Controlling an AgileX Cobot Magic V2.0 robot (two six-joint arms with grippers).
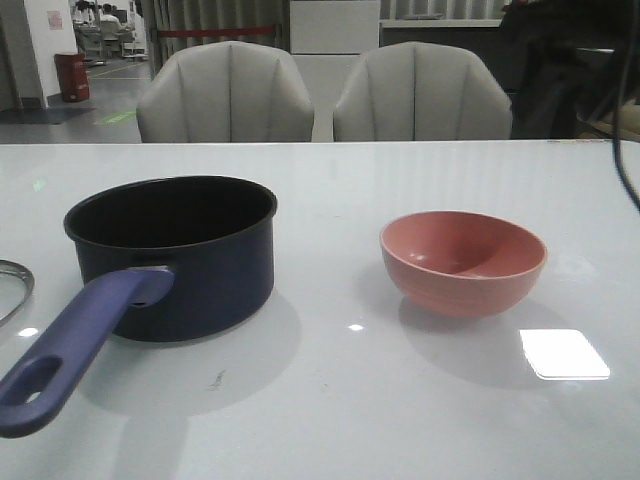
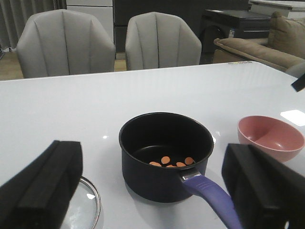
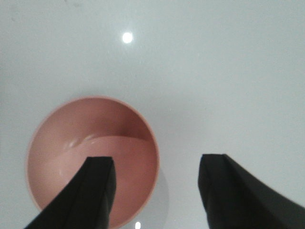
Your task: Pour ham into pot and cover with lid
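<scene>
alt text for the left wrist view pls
Dark navy pot on a white table, a few orange ham chunks inside, its purple handle toward the camera. Open left gripper frames it; glass lid and empty pink bowl flank it.

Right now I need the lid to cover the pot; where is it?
The lid lies flat on the table, just left of the pot, cut off at the front view's left edge.
</scene>
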